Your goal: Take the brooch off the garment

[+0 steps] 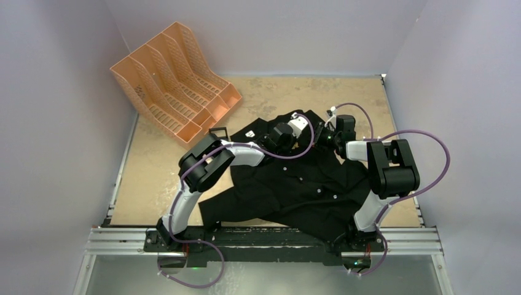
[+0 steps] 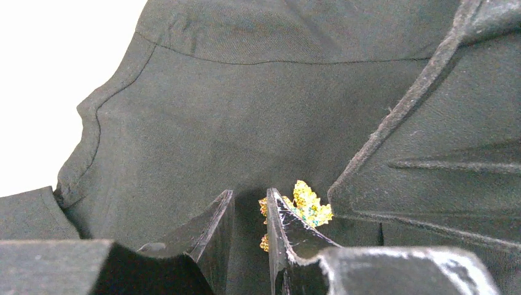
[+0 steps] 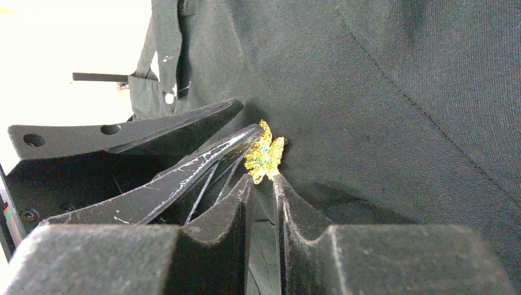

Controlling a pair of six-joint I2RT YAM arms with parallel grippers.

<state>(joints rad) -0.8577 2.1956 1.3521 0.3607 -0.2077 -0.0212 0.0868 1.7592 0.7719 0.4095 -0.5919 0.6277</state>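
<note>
The brooch point(image 3: 264, 158), where is it?

It is the little gold leaf on the black shirt point(image 1: 295, 184). It sits at the far end of the shirt, right where the two grippers meet.

What are the jaws doing?

The left gripper point(image 2: 250, 195) has its fingers a little apart. There is a thin gap with dark cloth in it. The leaf is tucked partly behind one finger, and its other side pokes out. The right gripper point(image 3: 262, 179) has its fingers almost together. The bottom tip of the leaf sits right at the mouth of that gap. I cannot tell if they pinch it.

Do the two grippers touch?

One left finger tip is right at the top of the leaf, so they are very close. I cannot tell if they touch.

Is there room to move?

Yes. Bare table point(image 1: 160, 166) shows behind the shirt and on its left. The orange tray point(image 1: 175, 80) stands in the far left corner, well apart from the shirt.

And the edges?

The bottom of the shirt lies by the near edge of the table, close to the arm bases. The right arm's elbow is just beside the shirt's right side. From the left wrist, a shirt edge curves down on the left, with bright white past it.
</note>
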